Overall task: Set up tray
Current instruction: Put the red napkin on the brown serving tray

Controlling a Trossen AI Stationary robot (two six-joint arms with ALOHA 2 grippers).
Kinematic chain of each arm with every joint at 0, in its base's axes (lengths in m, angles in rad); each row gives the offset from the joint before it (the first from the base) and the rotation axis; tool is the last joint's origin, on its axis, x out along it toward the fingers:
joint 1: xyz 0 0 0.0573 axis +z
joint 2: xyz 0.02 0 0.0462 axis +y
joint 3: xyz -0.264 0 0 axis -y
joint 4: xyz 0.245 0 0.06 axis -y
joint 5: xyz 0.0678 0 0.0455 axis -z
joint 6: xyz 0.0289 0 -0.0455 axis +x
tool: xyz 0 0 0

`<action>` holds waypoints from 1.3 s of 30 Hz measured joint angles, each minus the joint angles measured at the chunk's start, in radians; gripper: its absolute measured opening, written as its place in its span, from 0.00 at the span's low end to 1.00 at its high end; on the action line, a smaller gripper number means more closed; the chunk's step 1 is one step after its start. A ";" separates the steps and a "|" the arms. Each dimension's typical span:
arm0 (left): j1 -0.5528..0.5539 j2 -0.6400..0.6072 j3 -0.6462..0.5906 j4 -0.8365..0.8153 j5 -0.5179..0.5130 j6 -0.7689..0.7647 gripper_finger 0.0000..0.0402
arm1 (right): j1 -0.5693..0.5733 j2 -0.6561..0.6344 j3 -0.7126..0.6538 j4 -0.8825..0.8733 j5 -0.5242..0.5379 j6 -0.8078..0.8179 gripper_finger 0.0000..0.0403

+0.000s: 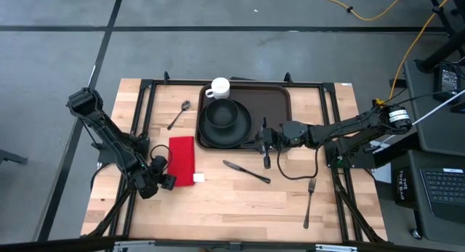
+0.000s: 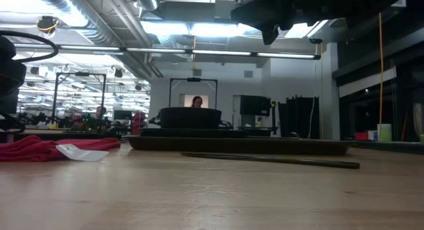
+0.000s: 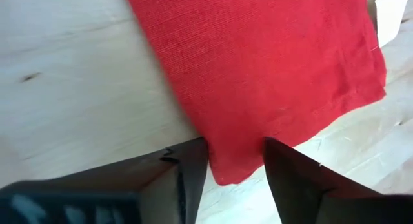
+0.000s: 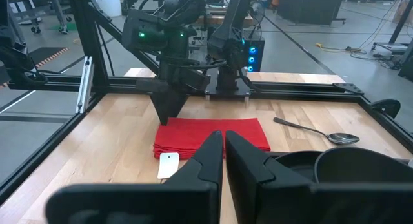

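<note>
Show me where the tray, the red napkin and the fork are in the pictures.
tray (image 1: pixel 272 107), high view, bare right part of its floor.
red napkin (image 1: pixel 182 160), high view, middle of the folded cloth.
fork (image 1: pixel 309 203), high view, on its handle.

Left end effector (image 3: pixel 235 162) open; right end effector (image 4: pixel 224 153) seemingly closed.

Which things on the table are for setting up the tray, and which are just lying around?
For the job:
tray
black plate and bowl on the tray
white mug on the tray
red napkin, by the left hand
knife, fork, spoon
right hand, above the table near the tray

Just lying around:
yellow cable on the floor
</note>
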 joint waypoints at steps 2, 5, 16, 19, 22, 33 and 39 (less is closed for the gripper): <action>0.000 0.001 0.000 -0.006 0.003 0.000 0.34 | 0.000 0.000 0.000 0.000 0.000 0.000 0.06; 0.000 0.001 0.000 -0.011 0.006 0.005 0.30 | 0.000 0.000 0.000 0.000 0.000 0.000 0.06; 0.020 0.010 0.002 -0.018 0.041 0.010 0.27 | 0.000 0.000 0.000 0.000 0.000 0.000 0.06; 0.039 0.028 0.009 -0.020 0.070 0.040 0.26 | 0.000 0.000 0.000 0.000 0.000 0.000 0.06; 0.045 0.030 0.009 -0.012 0.068 0.070 0.22 | 0.000 0.000 0.000 0.000 0.000 0.000 0.06; 0.045 0.042 -0.002 0.051 -0.043 0.156 0.01 | 0.000 0.000 0.000 0.000 0.000 0.000 0.06; 0.044 0.042 -0.012 0.077 -0.149 0.195 0.01 | 0.000 0.000 0.000 0.000 0.000 -0.004 0.06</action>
